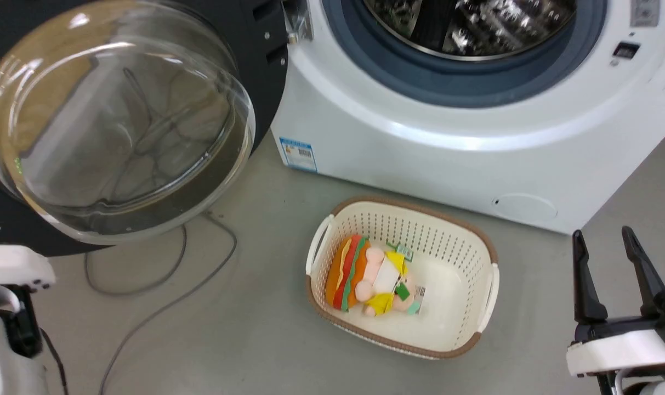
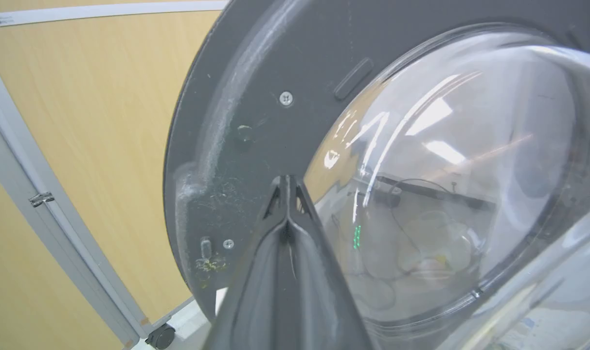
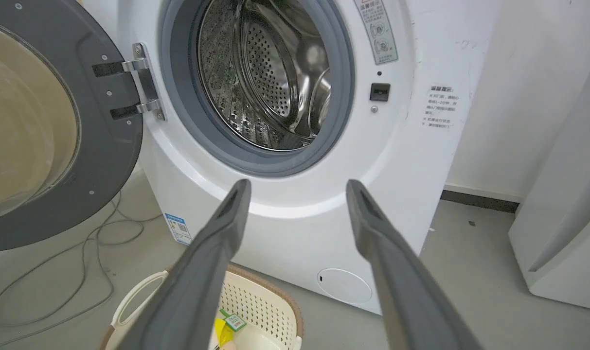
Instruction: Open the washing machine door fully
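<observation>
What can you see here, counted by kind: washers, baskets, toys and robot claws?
Washing machine: 1
Laundry basket: 1
Plush toy: 1
Claws: 2, the left claw and the right claw
Total: 5

Washing machine door [image 1: 118, 126]: glossy glass (scuffed plastic rim [image 2: 236, 121]).

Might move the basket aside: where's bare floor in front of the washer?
Bare floor: right of the basket, up to the right gripper; also between basket and cables. Crowded: cables looped beneath the washing machine door.
</observation>
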Robot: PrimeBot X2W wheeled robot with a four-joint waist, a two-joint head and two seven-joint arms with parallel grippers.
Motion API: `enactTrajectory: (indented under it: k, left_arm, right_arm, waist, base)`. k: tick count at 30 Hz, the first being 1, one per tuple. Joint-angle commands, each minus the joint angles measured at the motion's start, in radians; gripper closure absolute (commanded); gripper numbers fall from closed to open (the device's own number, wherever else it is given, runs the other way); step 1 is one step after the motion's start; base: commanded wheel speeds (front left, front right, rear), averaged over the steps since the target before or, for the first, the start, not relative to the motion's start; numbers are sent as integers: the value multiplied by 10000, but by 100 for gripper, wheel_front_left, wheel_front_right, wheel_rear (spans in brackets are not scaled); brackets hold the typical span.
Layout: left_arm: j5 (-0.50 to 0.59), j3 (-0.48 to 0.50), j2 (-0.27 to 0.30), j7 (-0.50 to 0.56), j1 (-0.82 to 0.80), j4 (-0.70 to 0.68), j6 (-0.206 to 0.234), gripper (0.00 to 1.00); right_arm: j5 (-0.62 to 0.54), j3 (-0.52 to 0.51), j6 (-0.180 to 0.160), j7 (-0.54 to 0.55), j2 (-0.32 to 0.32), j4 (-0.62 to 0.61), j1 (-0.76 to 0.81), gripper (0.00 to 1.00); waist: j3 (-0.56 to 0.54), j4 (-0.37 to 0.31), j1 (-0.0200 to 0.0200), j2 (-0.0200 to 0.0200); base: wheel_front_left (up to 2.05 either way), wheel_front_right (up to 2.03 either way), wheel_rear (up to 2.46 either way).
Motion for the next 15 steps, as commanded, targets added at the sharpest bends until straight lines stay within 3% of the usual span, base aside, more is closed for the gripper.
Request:
enactTrajectory:
  k: [1, 15]
  left_arm:
    - [137, -95, -125, -44, 311, -319, -38, 100]
    - [505, -1250, -1251, -44, 2108, -2690, -638, 100]
  right_arm:
    - [91, -30, 8, -44, 32, 31, 186, 0]
    - [535, -110, 8, -44, 32, 41, 799, 0]
  waist:
    - [-288, -42, 0, -1]
    - [-1536, -539, 0, -1]
  base:
    - [0, 0, 0]
    - [0, 0, 0]
